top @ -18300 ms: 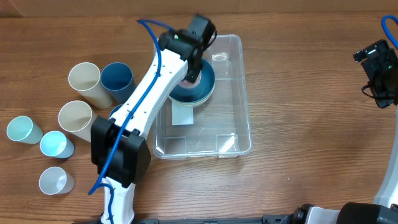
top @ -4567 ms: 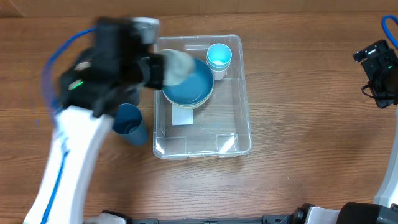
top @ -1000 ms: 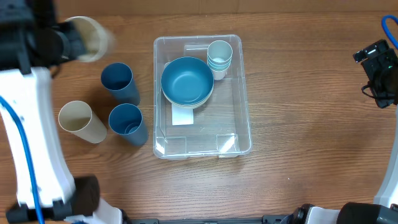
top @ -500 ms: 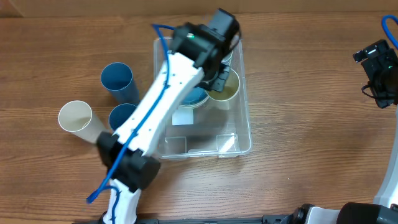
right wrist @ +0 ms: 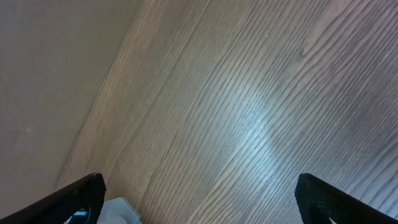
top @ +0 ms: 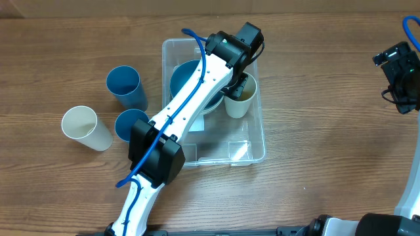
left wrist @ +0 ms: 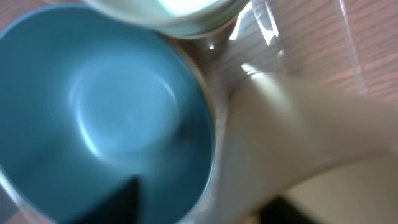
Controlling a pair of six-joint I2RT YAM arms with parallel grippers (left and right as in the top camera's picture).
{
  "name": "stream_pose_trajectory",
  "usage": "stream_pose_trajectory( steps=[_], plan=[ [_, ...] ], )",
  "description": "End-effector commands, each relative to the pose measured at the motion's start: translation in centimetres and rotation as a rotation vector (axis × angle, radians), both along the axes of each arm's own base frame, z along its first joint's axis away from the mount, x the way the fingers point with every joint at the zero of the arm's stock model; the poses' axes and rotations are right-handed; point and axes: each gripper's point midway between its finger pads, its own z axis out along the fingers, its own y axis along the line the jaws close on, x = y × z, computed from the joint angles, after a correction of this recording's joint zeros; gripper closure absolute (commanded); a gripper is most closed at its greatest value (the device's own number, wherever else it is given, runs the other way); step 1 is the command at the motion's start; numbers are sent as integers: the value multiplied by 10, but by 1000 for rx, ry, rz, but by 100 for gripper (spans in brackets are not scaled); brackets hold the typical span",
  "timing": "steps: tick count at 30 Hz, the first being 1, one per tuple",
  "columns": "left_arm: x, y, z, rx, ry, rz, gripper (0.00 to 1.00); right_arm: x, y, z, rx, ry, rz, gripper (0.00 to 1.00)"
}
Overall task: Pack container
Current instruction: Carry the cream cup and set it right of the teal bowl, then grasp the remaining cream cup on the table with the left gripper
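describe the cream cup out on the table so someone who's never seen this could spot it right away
Find the big clear container in the middle of the table. Three cups stand outside it to its left, and the cream cup is the one farthest left. Its two neighbours are blue cups, and the other cream cup is inside the container.

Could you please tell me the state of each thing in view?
container, open, no lid, partly packed.
blue bowl, upright in the container, empty.
packed cream cup, upright in the container beside the bowl.
far blue cup, upright on the table, unpacked.
near blue cup, upright on the table, unpacked.
loose cream cup, upright on the table, unpacked.
left gripper, at the packed cream cup, grip unclear.
right gripper, open, empty.
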Motion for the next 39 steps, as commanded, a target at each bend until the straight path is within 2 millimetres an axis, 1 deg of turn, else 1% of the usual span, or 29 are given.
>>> stream_pose_trajectory(
  steps=[1, 3, 4, 5, 7, 8, 10, 13, 14, 15, 16, 17, 18, 19, 21, 22, 24, 25, 27, 28, 30, 31, 32, 33, 34, 36, 37, 38, 39],
  plan=[
    [6, 8, 71, -65, -143, 29, 12, 1, 0, 6, -6, -16, -4, 0],
    [4, 32, 129, -97, -258, 82, 9, 1, 0, 6, -6, -16, -4, 0],
    [3, 46, 151, -106, -304, 113, 6, 1, 0, 6, -6, -16, -4, 0],
    [0, 64, 172, -114, -348, 151, 5, 1, 0, 6, -6, -16, -4, 0],
    [-9, 109, 212, -141, -422, 264, 4, 1, 0, 6, -6, -16, -4, 0],
    [-15, 136, 227, -155, -448, 335, 4, 1, 0, 6, -6, -16, -4, 0],
    [-29, 195, 247, -178, -474, 482, 6, 1, 0, 6, -6, -16, -4, 0],
    [-47, 254, 258, -266, -461, 615, 6, 1, 0, 6, -6, -16, -4, 0],
    [-54, 272, 255, -260, -454, 666, 6, 1, 0, 6, -6, -16, -4, 0],
    [-66, 298, 249, -232, -439, 745, 5, 1, 0, 6, -6, -16, -4, 0],
    [-77, 318, 239, -206, -412, 810, 5, 1, 0, 6, -6, -16, -4, 0],
    [-86, 332, 229, -193, -379, 868, 5, 1, 0, 6, -6, -16, -4, 0],
    [-101, 351, 208, -172, -314, 967, 5, 1, 0, 6, -6, -16, -4, 0],
    [-114, 366, 182, -151, -229, 1058, 2, 1, 0, 6, -6, -16, -4, 0],
    [-131, 379, 141, -119, -87, 1148, 0, 1, 0, 6, -6, -16, -4, 0],
    [-137, 385, 114, -106, -16, 1178, 0, 1, 0, 6, -6, -16, -4, 0],
    [-139, 390, 79, -99, 42, 1214, 0, 1, 0, 6, -6, -16, -4, 0],
    [-145, 395, 39, -93, 91, 1267, 0, 1, 0, 6, -7, -17, -4, 0],
    [-146, 399, 17, -92, 101, 1283, 0, 1, 0, 6, -6, -16, -4, 0],
    [-146, 400, 11, -92, 99, 1285, 2, 1, 0, 6, -6, -16, -4, 0],
    [-144, 403, -10, -95, 87, 1292, 29, 1, 0, 6, -6, -16, -4, 0],
    [-142, 404, -17, -97, 74, 1291, 44, 1, 0, 6, -6, -16, -4, 0],
    [-141, 405, -24, -96, 66, 1292, 67, 1, 0, 6, -6, -16, -4, 0],
    [-140, 406, -26, -96, 62, 1297, 88, 1, 0, 6, -6, -16, -4, 0],
    [-139, 406, -25, -99, 54, 1306, 96, 1, 0, 6, -6, -16, -4, 0],
    [-135, 411, -16, -93, 30, 1315, 96, 1, 0, 6, -6, -16, -4, 0],
    [-133, 413, -6, -91, 18, 1316, 96, 1, 0, 6, -6, -16, -4, 0],
    [-130, 414, 6, -91, 4, 1315, 96, 1, 0, 6, -6, -16, -4, 0],
    [-128, 417, 25, -90, -18, 1315, 96, 1, 0, 6, -6, -16, -4, 0]
  ],
)
